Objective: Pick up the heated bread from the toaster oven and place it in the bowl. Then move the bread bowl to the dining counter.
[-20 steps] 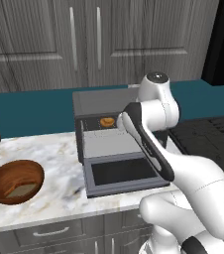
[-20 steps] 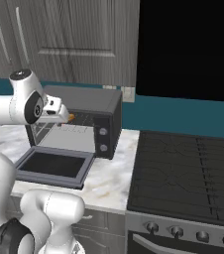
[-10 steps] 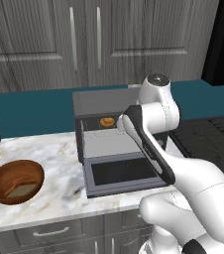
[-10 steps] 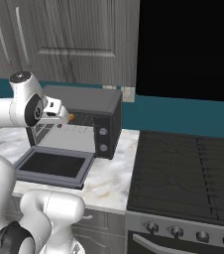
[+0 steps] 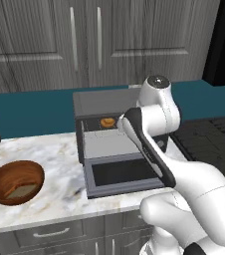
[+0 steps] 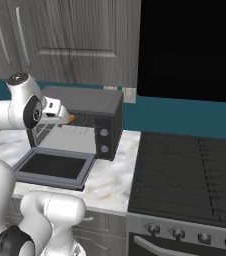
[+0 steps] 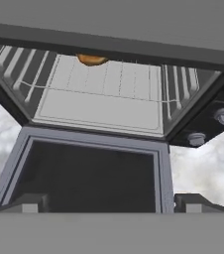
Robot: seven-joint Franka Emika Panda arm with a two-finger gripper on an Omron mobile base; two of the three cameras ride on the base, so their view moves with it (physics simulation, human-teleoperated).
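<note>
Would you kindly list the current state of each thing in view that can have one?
Oven: door dropped fully open, flat over the counter.
Bun: on the rack, at the back of the oven, not held.
Bowl: upright on the counter left of the oven, a pale flat piece inside.
Gripper: jaws open, empty, in front of the oven mouth.

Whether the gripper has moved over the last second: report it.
Yes, barely: in the right base view the gripper has dipped slightly toward the toaster oven mouth.
</note>
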